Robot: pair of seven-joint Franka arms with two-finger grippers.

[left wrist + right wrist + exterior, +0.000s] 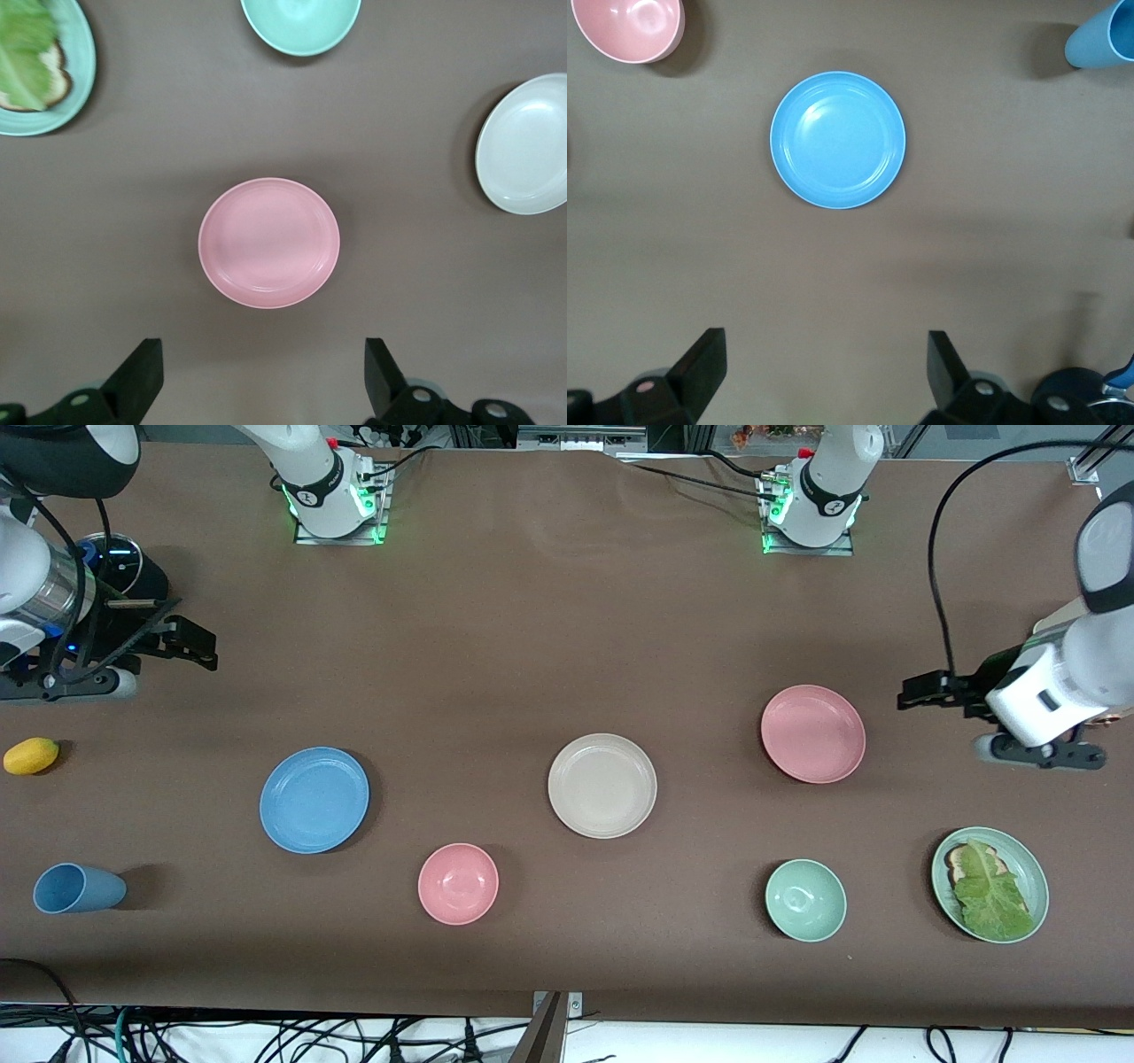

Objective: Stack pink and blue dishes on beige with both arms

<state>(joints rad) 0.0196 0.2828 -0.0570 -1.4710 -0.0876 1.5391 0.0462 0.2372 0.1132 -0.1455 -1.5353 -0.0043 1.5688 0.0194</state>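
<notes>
Three equal plates lie apart on the brown table: the light blue plate (314, 799) toward the right arm's end, the beige plate (602, 785) in the middle, the pink plate (812, 733) toward the left arm's end. My left gripper (912, 691) hovers open over bare table beside the pink plate (268, 242); nothing sits between its fingers (142, 372). The beige plate (525, 143) also shows at the edge of that wrist view. My right gripper (199, 646) hovers open and empty over bare table at its own end, looking at the blue plate (837, 139).
Nearer the camera stand a small pink bowl (458, 883), a green bowl (805, 900), a pale green plate with lettuce (990, 884) and a blue cup on its side (78, 888). A yellow fruit (31, 755) lies by the right arm's end.
</notes>
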